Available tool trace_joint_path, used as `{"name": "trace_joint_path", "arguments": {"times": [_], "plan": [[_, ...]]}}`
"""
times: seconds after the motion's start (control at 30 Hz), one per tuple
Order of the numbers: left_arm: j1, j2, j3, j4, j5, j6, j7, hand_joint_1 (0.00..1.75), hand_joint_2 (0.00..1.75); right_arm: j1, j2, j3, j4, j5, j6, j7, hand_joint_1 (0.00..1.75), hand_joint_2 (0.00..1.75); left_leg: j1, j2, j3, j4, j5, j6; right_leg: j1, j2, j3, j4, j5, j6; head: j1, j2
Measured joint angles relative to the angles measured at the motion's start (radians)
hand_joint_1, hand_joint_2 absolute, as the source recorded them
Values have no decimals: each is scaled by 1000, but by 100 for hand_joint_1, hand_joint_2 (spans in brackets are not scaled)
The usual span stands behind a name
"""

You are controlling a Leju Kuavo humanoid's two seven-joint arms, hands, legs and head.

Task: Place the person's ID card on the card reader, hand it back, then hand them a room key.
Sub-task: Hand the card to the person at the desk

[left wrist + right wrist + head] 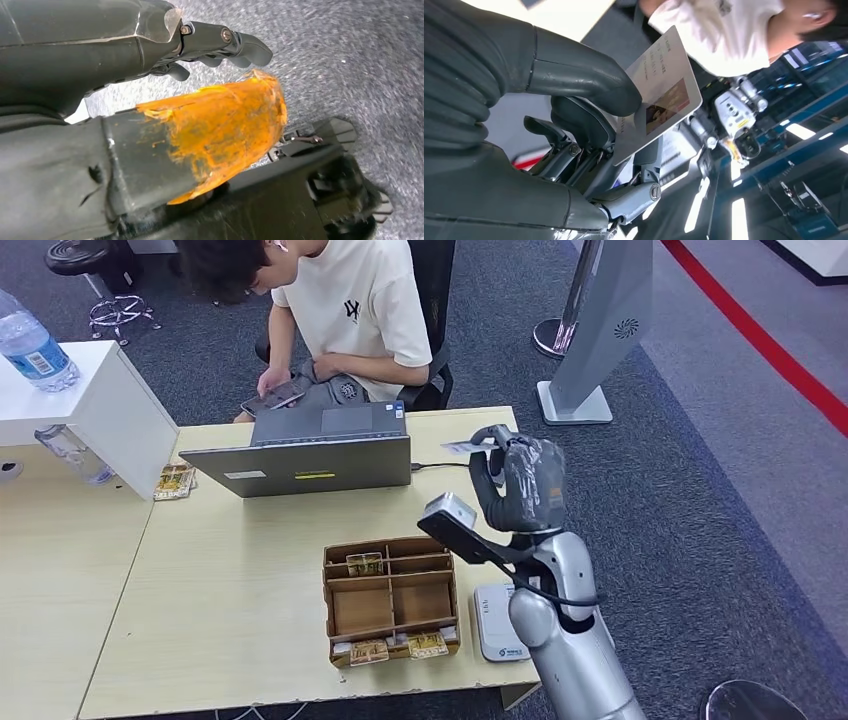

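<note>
Head view shows the robot's right hand (522,483) lifted up over the far right corner of the counter (230,630). Its fingers (497,436) pinch the ID card (467,447), which pokes out flat toward the person (345,310) sitting on the other side. The person wears a pale shirt, bends over and holds a phone (274,396) in the lap. The card is up in the air, just past the right end of the laptop (312,451), and it does not touch the counter.

From the right wrist view, the thick thumb (589,82) presses on one face of the ID card (664,90) and the darker fingers (589,122) press from the other side. The card has small print and a little photo on it. So this hand is closed on the card.

Down on the counter, near the robot, the white card reader (496,625) lies flat beside the silver arm. Right next to it sits a brown box (390,602) with little compartments. A few small yellow-patterned cards lie in its back left compartment and along its front row. More of those cards lie in a small pile (174,481) by the left end of the laptop. A water bottle (32,343) stands on a white block (85,405) at the far left.

In the left wrist view, the left hand (215,42) hangs over grey carpet (360,65). Its dark fingers (250,47) are curled a little and hold nothing. An orange smear covers the middle of that picture, and I cannot tell what it is.
</note>
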Motion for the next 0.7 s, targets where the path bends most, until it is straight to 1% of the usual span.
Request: {"name": "trace_joint_path", "arguments": {"times": [0.1,0.27,0.5,0.7], "plan": [[-20,-5,-26,0,-15,-11,19,0,0,-125,1,11,144,60,-29,53,175,175,0,-1,0,0,1,0,0,-1,0,0,0,0,0,0],[-34,-12,-56,0,-21,-18,38,0,0,-255,2,-1,354,96,-72,91,175,175,0,-2,0,1,1,0,0,-1,0,0,1,0,0,0],[-49,-16,-84,0,-31,-27,58,0,0,-361,-4,-39,558,184,-88,148,175,175,0,-1,0,1,1,0,0,-1,0,0,1,0,0,0],[-53,-16,-99,0,-32,-28,60,0,0,-396,-13,-54,645,210,-93,160,175,175,0,-1,0,1,1,0,0,-1,-1,0,1,0,0,0]]}}
